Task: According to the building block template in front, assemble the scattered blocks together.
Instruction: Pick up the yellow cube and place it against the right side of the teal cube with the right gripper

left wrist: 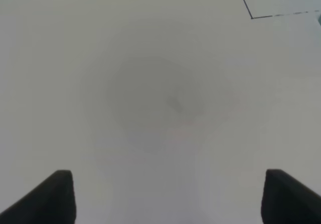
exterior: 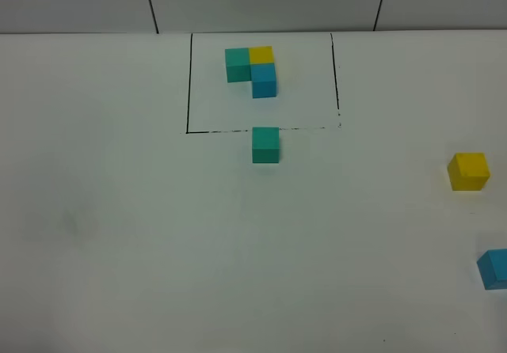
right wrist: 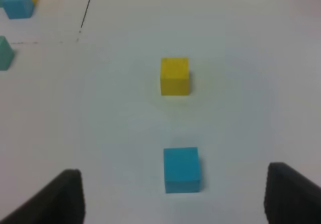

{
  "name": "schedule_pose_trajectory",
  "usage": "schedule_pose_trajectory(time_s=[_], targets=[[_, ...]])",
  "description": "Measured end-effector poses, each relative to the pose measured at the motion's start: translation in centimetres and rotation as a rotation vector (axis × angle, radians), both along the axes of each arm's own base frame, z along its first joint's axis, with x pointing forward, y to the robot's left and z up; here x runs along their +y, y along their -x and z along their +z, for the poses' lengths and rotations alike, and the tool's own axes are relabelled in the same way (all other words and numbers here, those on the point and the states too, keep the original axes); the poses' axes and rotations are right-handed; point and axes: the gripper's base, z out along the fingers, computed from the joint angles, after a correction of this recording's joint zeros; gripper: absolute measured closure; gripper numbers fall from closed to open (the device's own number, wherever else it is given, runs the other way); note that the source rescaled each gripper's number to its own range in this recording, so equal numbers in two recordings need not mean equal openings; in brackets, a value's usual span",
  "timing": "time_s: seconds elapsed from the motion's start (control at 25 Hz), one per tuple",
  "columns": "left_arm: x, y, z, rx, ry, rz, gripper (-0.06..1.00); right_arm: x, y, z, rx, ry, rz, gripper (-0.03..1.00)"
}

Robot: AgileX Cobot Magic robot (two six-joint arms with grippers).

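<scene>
Loose blocks: green block (exterior: 265,145) sits just outside the near line of the black frame (exterior: 188,84); yellow block (exterior: 468,171) and blue block (exterior: 495,268) lie well apart from it, far right.
Model: the template (exterior: 250,71), three joined blocks, is inside that frame.
Bearing: the blue block lies straight ahead of your right gripper (right wrist: 175,199), centred on its gap, with yellow beyond; these are cubes, so no long axis.
Nearer arm: right.
Jaws: both pairs apart and empty; left gripper (left wrist: 169,189) over bare table (left wrist: 150,83).
Writing: none.
</scene>
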Motion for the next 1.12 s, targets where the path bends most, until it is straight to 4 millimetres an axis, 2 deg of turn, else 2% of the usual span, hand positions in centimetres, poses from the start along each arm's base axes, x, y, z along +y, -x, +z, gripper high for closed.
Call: schedule_pose_trajectory(time_s=[0.76, 0.92, 1.04, 1.12], targets=[[0.0, 0.0, 0.0, 0.0, 0.0, 0.0, 0.12, -0.1, -0.3, 0.0, 0.018, -0.007, -0.012, 0.46], [0.0, 0.0, 0.0, 0.0, 0.0, 0.0, 0.12, -0.3, -2.5, 0.2, 0.156, 0.004, -0.041, 0.38], [0.0, 0.0, 0.0, 0.0, 0.0, 0.0, 0.12, -0.3, -5.4, 0.8, 0.261, 0.019, -0.048, 0.22], [0.0, 0.0, 0.0, 0.0, 0.0, 0.0, 0.12, -0.3, -8.0, 1.1, 0.326, 0.024, -0.045, 0.12]])
